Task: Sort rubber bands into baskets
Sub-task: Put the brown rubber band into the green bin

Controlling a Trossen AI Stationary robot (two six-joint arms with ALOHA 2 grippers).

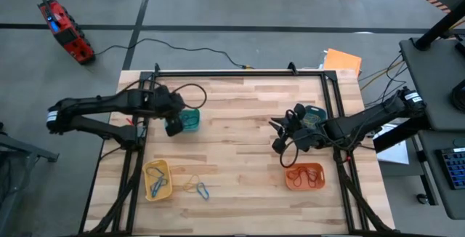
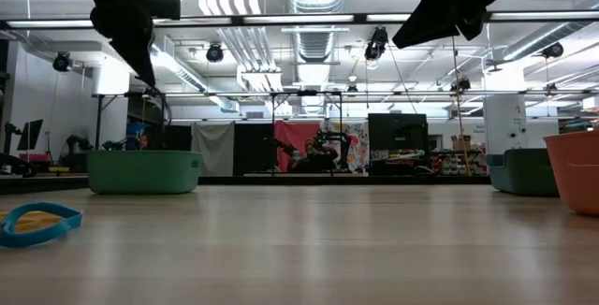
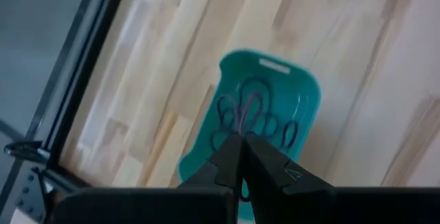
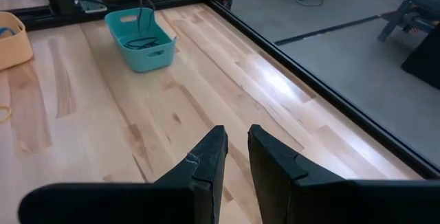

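Observation:
My left gripper (image 1: 174, 126) hangs over the teal-green basket (image 1: 190, 119), shut on a grey rubber band (image 3: 240, 117). Several more grey bands (image 3: 265, 124) lie in that basket. My right gripper (image 1: 279, 141) is at mid-table right, above the wood, slightly open and empty (image 4: 237, 141). The orange basket (image 1: 304, 176) holds red-brown bands. The yellow basket (image 1: 157, 179) holds a blue band. The blue basket (image 1: 314, 115) lies partly under the right arm. A few loose bands (image 1: 197, 187) lie on the table near the yellow basket. My left gripper pinches the grey band's upper end (image 3: 241, 132) between its two fingertips, from above, pointing down. The band hangs below the fingers as a thin strand (image 4: 139, 7). Its lower end reaches into the teal-green basket among the other bands.
A black frame rail (image 1: 240, 73) runs around the table. A flat orange sheet (image 1: 341, 60) lies at the far right corner. In the low view a blue band (image 2: 37, 221) lies near the camera at the left. Bare wood lies in the table's middle (image 1: 232, 142).

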